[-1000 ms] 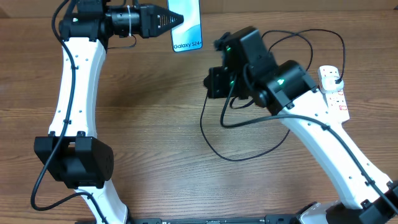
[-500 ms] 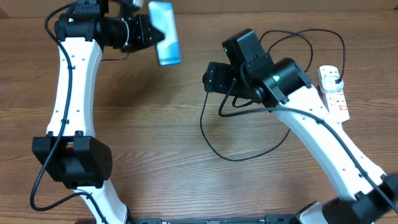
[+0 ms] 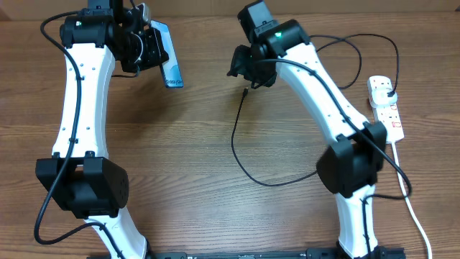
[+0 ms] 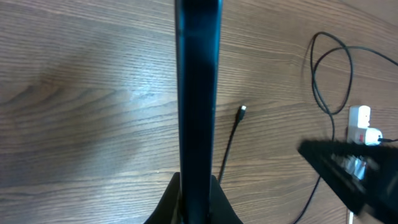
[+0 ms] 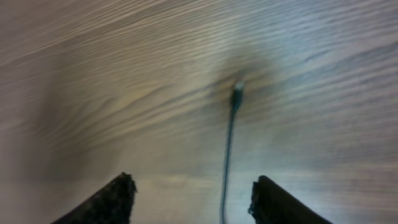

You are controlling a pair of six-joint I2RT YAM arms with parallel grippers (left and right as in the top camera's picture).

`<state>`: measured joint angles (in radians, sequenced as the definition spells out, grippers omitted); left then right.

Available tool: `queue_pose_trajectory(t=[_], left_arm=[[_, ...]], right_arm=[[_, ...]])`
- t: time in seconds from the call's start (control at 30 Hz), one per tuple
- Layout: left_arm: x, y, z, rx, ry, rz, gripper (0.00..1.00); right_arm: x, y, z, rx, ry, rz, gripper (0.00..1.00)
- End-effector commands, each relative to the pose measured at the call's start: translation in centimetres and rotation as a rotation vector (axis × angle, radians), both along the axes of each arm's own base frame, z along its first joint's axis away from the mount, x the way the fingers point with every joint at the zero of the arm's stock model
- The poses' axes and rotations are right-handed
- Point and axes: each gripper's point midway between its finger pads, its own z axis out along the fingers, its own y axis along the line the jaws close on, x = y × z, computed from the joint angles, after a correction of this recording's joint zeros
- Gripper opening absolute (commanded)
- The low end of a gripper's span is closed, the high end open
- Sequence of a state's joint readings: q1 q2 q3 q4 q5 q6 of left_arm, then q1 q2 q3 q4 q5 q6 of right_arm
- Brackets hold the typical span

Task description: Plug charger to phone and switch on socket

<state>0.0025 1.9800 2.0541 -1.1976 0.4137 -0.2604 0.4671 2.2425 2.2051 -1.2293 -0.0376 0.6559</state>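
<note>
- The wooden tabletop is filling the overhead view, with my two white arms reaching across it. No box, tray or other container is showing, so nothing is sitting inside anything.
- The socket, a white power strip, is lying at the right edge of the tabletop, well apart from both grippers. The charger's plug end appears to be sitting in its far end. I cannot tell how its switches are standing.
- My left gripper is pinching the phone by the middle of one long side and holding it tilted above the tabletop at the far left. Its blue screen is showing from above, and only its dark edge is facing the left wrist camera.
- My right gripper is hovering with fingers spread over the charger, gripping nothing. The thin black cable is running up between the fingers.
- The connector tip is lying loose on the wood, just ahead of those fingers.
- By my judgement, I am working on picking up the connector tip, early in the task. Next I am needing to lower, close on the cable just behind the tip, and line it up with the phone's port. The switch is waiting for afterwards.
</note>
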Motion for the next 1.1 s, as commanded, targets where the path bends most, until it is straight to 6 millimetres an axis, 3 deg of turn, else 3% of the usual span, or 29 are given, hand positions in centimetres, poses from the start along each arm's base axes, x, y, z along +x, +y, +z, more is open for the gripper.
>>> queue_pose_trajectory(t=[0.0,0.13,0.3,0.73,0.87,1.07], left_arm=[[0.0,0.1,0.7,0.003,-0.013,0.008,0.04],[-0.1,0.1,0.6,0.003,-0.01,0.008,0.04],[-0.1,0.1,0.6,0.003,-0.01,0.008,0.04],[-0.1,0.1,0.6,0.004,-0.01,0.008,0.04],[-0.1,0.1,0.6,0.004,-0.01,0.008,0.04],[-0.1,0.1,0.6,0.004,-0.011,0.008,0.04]], right_arm=[[1.9,-0.8,-3.1,-0.082,-0.013,-0.085,0.51],[2.4,-0.8,-6.9,-0.165,0.001,-0.111,0.48],[2.0,0.0,-9.7,-0.175,0.041,-0.09,0.42],[0.9,0.2,-14.1,-0.231,0.11,-0.069,0.39],[0.7,0.1,-14.3,-0.235,0.117,-0.069,0.3],[0.0,-0.7,-15.0,-0.254,0.153,-0.07,0.25]])
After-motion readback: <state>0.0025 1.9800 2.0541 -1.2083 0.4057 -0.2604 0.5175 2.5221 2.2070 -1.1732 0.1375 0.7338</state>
